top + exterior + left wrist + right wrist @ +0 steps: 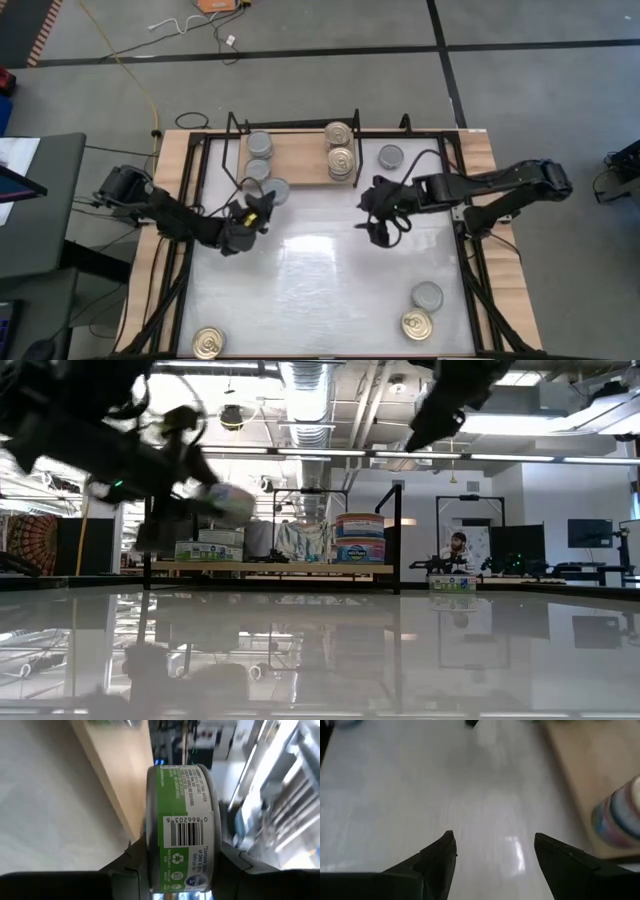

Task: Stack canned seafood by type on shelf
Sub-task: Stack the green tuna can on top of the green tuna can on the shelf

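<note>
The left gripper [252,213] is clamped on a can [181,825], one finger on each flat face, so the can rides roughly flat with its green label and barcode facing the wrist camera. The shelf [300,152] lies just ahead of this gripper, its near edge almost under the can. The grey stack [259,155] stands a little farther on, at the board's left end, slightly to the gripper's left as it points. The gold stack [340,153] is well off to the other side. The left arm reaches in low from the table's left edge, forearm angled toward the shelf, can held clear of the tabletop.

Judging by its plain grey top, the can belongs on the grey stack, and it is already about flat for setting down.

The right gripper [380,222] hangs over bare table in front of the gold stack, fingers spread wide and empty.
</note>
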Action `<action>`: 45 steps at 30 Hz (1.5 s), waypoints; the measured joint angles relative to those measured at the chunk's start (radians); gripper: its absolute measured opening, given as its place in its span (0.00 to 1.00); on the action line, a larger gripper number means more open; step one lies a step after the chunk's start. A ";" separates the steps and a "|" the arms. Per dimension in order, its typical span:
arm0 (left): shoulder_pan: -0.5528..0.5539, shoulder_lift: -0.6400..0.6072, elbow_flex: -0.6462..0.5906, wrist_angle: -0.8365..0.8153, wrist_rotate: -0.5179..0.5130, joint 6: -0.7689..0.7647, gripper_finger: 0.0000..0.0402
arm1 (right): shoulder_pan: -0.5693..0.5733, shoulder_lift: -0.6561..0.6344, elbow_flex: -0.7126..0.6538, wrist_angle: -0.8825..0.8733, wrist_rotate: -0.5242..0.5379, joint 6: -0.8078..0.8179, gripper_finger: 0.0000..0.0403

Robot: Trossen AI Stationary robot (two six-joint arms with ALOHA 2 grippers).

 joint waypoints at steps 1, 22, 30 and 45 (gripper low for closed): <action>-0.009 0.000 -0.019 0.002 -0.032 -0.036 0.33 | -0.012 0.000 0.000 0.025 -0.002 0.000 0.72; 0.098 -0.026 -0.095 0.044 -0.186 -0.252 0.36 | 0.003 0.275 0.000 0.236 -0.006 0.069 0.72; 0.197 -0.026 -0.095 0.131 -0.146 -0.171 0.39 | 0.001 0.265 0.000 0.235 -0.006 0.089 0.72; 0.317 -0.026 -0.094 0.092 0.079 -0.164 0.39 | 0.001 0.262 0.000 0.173 -0.027 0.089 0.72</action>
